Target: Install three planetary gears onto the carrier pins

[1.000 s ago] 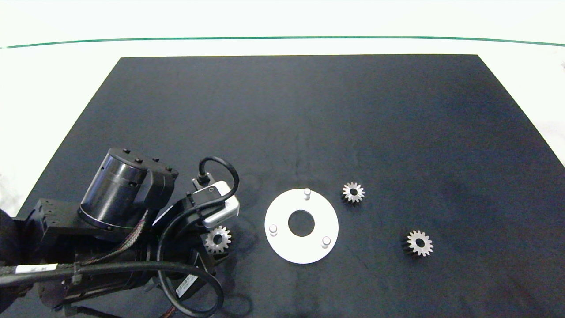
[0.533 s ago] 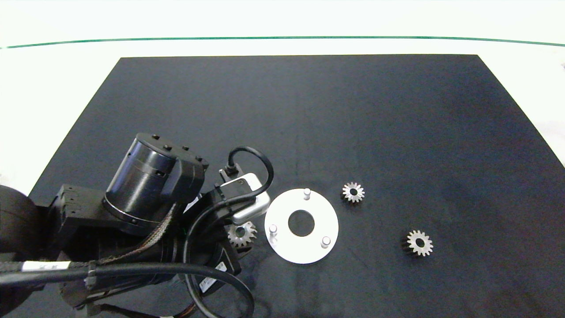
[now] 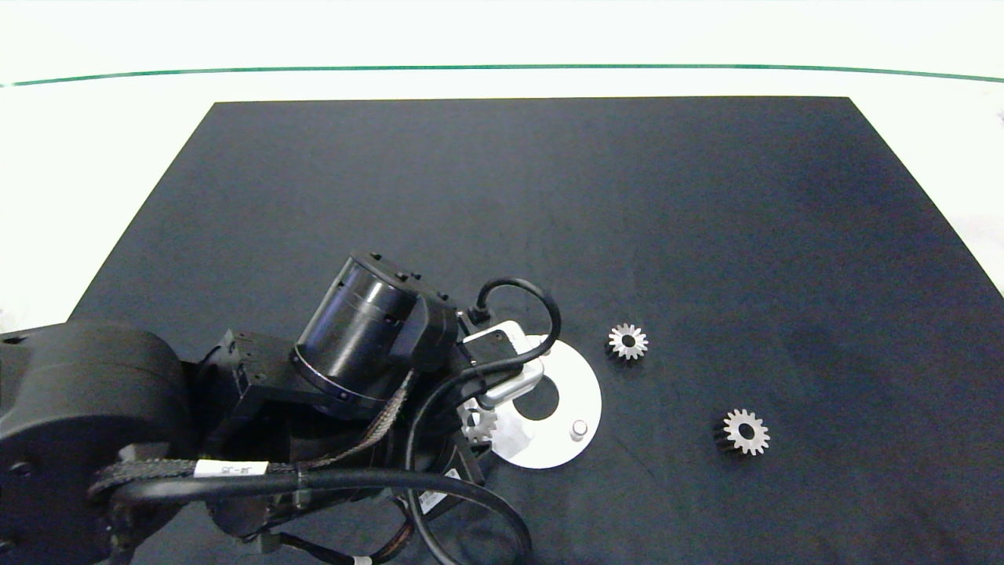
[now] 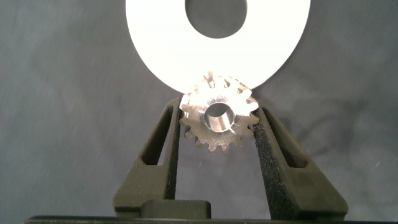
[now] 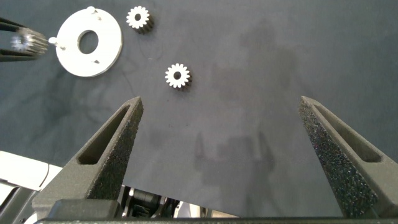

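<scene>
My left gripper (image 3: pixel 478 424) is shut on one silver planetary gear (image 4: pixel 217 118), clamped flat between both pads (image 4: pixel 173 146). The gear hangs over the left edge of the white carrier disc (image 3: pixel 582 384), also seen as the white disc (image 4: pixel 217 59) in the left wrist view. One carrier pin (image 3: pixel 579 428) shows at the disc's front right; the left pin is hidden under the gear and arm. Two more gears lie loose on the mat: one gear (image 3: pixel 628 341) right of the disc, another gear (image 3: pixel 745 431) farther right. My right gripper (image 5: pixel 224 143) hovers open, high above the mat.
A black mat (image 3: pixel 502 196) covers the white table (image 3: pixel 94 141), and a green line (image 3: pixel 502 67) runs along the far side. The left arm's body (image 3: pixel 361 337) and cables cover the mat's front left and part of the disc.
The left arm has travelled right with the gear in its grip, from the mat left of the disc to over the disc's left edge. The loose gears and disc stayed put.
</scene>
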`<state>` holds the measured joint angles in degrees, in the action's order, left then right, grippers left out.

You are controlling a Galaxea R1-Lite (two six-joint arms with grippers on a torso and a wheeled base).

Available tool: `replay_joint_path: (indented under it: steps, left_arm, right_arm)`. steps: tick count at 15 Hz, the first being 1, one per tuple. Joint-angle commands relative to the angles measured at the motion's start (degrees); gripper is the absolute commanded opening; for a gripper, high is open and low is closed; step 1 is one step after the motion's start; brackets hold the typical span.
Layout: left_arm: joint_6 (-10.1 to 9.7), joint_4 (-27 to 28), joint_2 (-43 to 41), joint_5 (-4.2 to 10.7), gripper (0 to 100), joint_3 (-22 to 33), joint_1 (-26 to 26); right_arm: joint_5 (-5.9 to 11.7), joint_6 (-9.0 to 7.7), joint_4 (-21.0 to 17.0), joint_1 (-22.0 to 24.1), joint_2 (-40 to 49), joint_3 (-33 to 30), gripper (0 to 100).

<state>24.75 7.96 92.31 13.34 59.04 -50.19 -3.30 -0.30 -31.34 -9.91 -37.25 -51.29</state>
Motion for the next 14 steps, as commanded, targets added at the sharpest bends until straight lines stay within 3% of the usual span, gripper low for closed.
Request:
replay_joint_path:
  steps: [1,4,9,14]
  left_arm:
    - [0.30,0.0,3.1,1.17,22,2.7,-1.1]
    - [0.74,0.0,4.0,1.43,22,3.5,-1.0]
    - [3.64,-0.1,4.5,2.66,22,4.0,1.0]
    - [3.91,0.3,4.5,3.10,22,4.3,1.8]
  right_arm:
    - [-0.04,-0.05,-0.2,-0.1,0.3,0.0,100]
    - [-0.12,-0.05,-0.2,-0.1,0.5,0.2,100]
    - [-0.04,0.04,-0.2,-0.2,1.0,1.0,100]
    - [-0.21,0.04,-0.2,-0.2,1.5,1.6,100]
